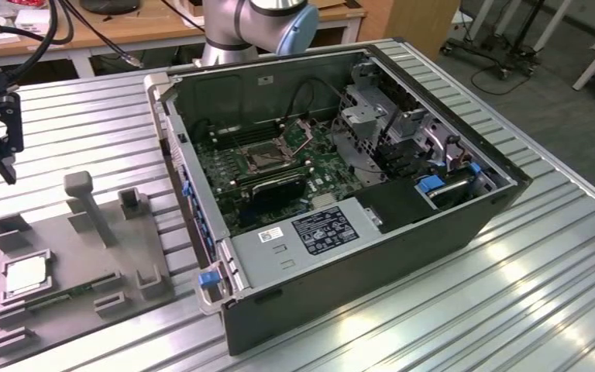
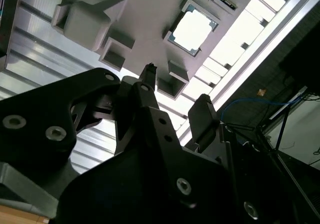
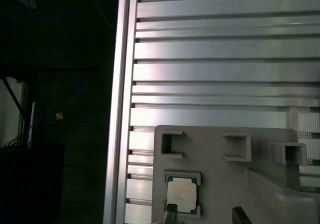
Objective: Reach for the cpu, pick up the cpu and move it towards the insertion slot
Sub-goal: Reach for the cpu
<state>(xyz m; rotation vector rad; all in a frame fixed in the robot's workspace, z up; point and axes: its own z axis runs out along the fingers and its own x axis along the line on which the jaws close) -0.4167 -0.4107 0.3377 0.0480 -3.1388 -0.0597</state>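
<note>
The gripper is seen at the exterior view's left edge, held in the air above the ribbed metal table and beyond the far end of a grey holder plate. Its two dark fingers are partly open and nothing is held between them; in the second wrist view the gripper is shown with one fingertip well apart from the other, and the same gap is seen in the first wrist view at the gripper. The cpu is laid flat in a square recess of the holder plate, its pale metal face turned upward, and it is not touched by the fingers. In the second wrist view the cpu is seen beyond the fingertips, among the raised blocks of the holder plate; in the first wrist view the cpu is found just beside one fingertip as pictured, on the holder plate. A narrow green memory stick is laid just beside the cpu. The insertion slot is seen on the green board inside the open computer case, well apart from the cpu and the gripper.
</note>
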